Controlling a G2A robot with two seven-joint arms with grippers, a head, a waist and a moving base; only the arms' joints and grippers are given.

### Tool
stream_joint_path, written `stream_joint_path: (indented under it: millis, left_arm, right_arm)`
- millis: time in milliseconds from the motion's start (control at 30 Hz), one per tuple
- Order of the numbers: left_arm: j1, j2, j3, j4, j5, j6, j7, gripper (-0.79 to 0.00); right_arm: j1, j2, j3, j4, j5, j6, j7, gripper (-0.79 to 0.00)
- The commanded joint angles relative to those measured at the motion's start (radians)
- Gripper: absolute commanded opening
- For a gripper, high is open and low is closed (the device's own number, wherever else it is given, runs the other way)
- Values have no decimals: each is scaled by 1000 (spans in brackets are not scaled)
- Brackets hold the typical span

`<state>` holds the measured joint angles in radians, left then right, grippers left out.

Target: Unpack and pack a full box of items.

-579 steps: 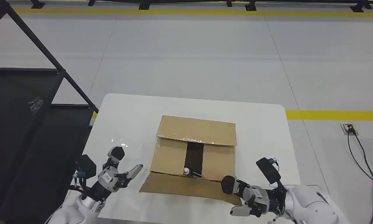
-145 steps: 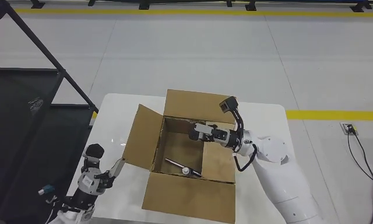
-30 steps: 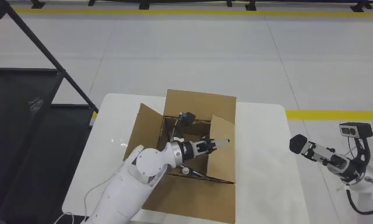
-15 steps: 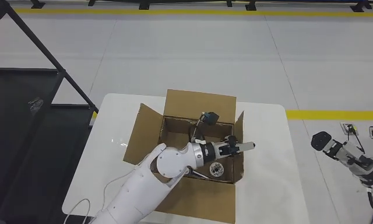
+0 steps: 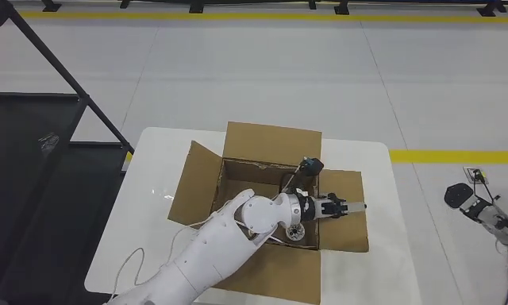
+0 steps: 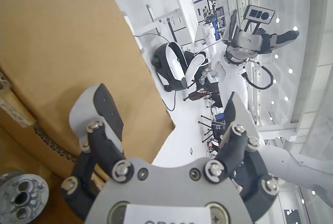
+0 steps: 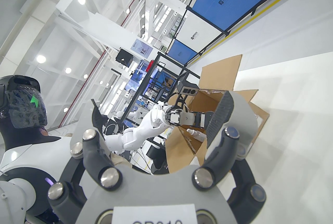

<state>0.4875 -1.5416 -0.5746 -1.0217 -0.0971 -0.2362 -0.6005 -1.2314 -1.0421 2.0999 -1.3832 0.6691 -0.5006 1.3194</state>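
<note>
The cardboard box [image 5: 274, 142] stands open in the middle of the white table [image 5: 151, 194]. Its right flap [image 5: 346, 229] lies folded out flat. My left arm crosses the box, and my left gripper [image 5: 353, 204] is open just above that flap. In the left wrist view the open gripper [image 6: 169, 110] has one finger [image 6: 105, 108] against the flap [image 6: 65, 48], with nothing held. A round metal part [image 5: 295, 230] [image 6: 22, 193] lies inside the box. My right gripper [image 5: 468, 200] [image 7: 161, 115] is open and empty, off beyond the table's right edge.
The box's left flap [image 5: 194, 182] and front flap [image 5: 270, 277] also stick outward. From the right wrist view, a small white bottle [image 7: 194, 133] lies in the box [image 7: 223, 84]. A black frame [image 5: 55, 75] stands to the table's left.
My left gripper swept rightward and took the right flap from upright to flat. The round metal part came into sight. My right arm drew back toward the right edge.
</note>
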Motion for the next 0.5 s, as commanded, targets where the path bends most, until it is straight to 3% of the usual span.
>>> stream_joint_path:
  millis: [0,467]
  left_arm:
    - [-13,-15,13,29,-2,5,-3,0]
    - [-55,-88,36,161,-15,-9,-18,0]
  right_arm:
    - [3,4,1,11,4,1,1,0]
    - [32,20,6,96,72,37,-80,0]
